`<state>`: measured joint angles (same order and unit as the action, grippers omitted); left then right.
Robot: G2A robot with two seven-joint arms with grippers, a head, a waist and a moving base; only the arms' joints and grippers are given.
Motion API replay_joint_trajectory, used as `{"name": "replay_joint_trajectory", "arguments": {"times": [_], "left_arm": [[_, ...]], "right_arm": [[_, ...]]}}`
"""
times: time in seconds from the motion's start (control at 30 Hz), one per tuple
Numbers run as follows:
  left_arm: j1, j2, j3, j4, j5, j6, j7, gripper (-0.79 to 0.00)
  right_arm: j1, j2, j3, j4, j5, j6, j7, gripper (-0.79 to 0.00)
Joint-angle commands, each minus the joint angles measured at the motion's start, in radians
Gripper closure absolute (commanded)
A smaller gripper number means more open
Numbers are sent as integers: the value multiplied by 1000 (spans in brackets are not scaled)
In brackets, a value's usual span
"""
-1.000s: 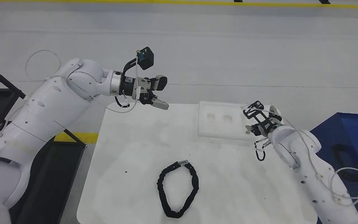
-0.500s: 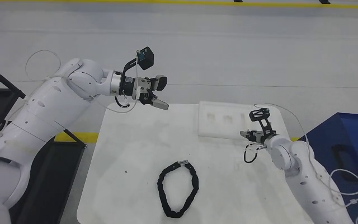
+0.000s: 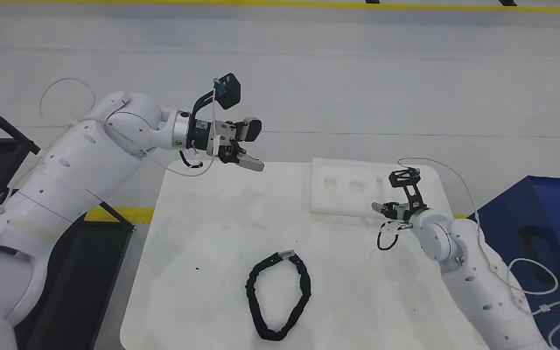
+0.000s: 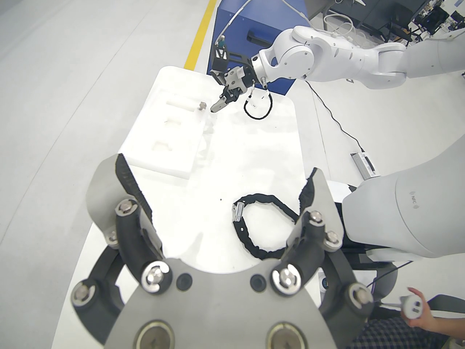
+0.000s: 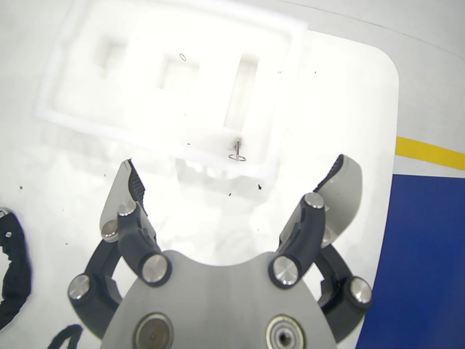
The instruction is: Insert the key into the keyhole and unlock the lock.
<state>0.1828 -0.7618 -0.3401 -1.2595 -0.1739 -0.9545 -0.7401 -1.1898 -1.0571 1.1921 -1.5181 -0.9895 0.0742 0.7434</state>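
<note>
- The white foam tray lies on the table, right of centre in the top view. It has three recesses in a row: two small square ones and one long narrow one.
- The key, small and of metal with a thin ring on it, stands upright inside the tray. It is just beyond one end of the long recess, near the tray corner that is closest to the right gripper.
- The lock, a loop in a black sleeve with a metal end piece, lies flat at the lower centre of the top view, well apart from the tray.
- The right gripper is at the lower right edge of the tray in the top view, near the key but not touching it. Its fingers are spread apart with nothing between them.
- The left gripper hangs over the upper left corner of the table in the top view, far from the lock. Its fingers are also apart.
- The table is white with rounded corners and has some small dark specks.
- The floor around it is grey, with a yellow line at the top edge of the frame. A blue cabinet stands at the right edge.
</note>
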Motion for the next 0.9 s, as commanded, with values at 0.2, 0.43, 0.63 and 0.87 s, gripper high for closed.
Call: {"name": "replay_joint_trajectory", "arguments": {"times": [0.2, 0.43, 0.63, 0.87], "left_arm": [[0, 0, 0, 0, 0, 0, 0, -785], [0, 0, 0, 0, 0, 0, 0, -785], [0, 0, 0, 0, 0, 0, 0, -785], [0, 0, 0, 0, 0, 0, 0, -785]], "right_arm": [[0, 0, 0, 0, 0, 0, 0, -785], [40, -4, -20, 60, 52, -82, 107, -785], [154, -25, -72, 248, 146, -212, 147, -785], [274, -49, -122, 392, 188, -277, 153, -785]]}}
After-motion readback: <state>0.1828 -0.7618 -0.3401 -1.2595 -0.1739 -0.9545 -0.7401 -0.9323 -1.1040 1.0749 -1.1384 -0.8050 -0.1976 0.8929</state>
